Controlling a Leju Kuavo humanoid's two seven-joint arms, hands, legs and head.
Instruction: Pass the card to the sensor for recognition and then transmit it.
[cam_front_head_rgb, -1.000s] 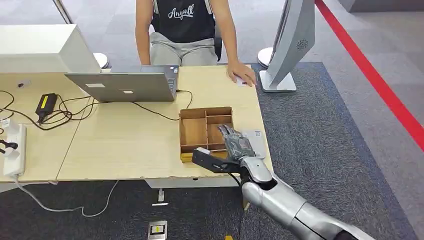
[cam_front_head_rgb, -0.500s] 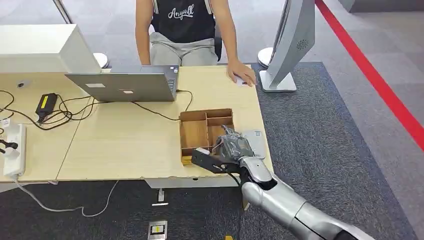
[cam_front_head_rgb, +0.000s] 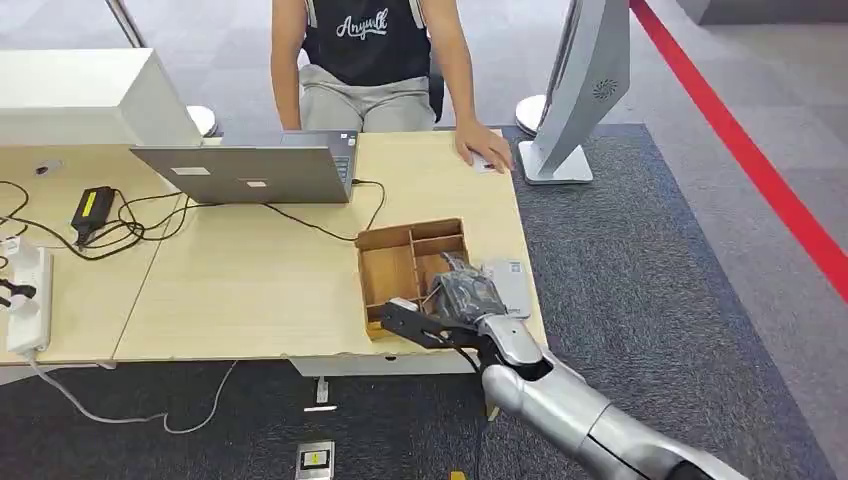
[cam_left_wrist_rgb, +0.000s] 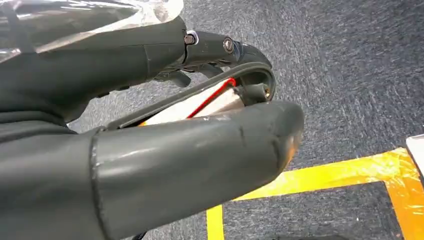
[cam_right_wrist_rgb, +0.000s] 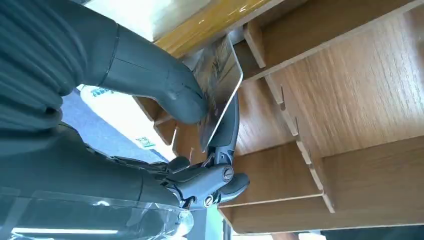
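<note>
The card (cam_right_wrist_rgb: 218, 90) is now pinched by the right hand (cam_front_head_rgb: 462, 298) inside the wooden tray (cam_front_head_rgb: 385, 272), which got nudged askew since a second ago. Pickup looks done; can't tell what, if anything, is in the left hand (cam_left_wrist_rgb: 150, 150).

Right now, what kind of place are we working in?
Probably an office or reception desk: a wooden desk with a laptop and cables, a person seated opposite, grey carpet.

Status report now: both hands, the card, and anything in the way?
Right hand pinches card over the wooden tray. Left hand hangs above the floor; can't tell what, if anything, is in it. Tray dividers close around the card.
</note>
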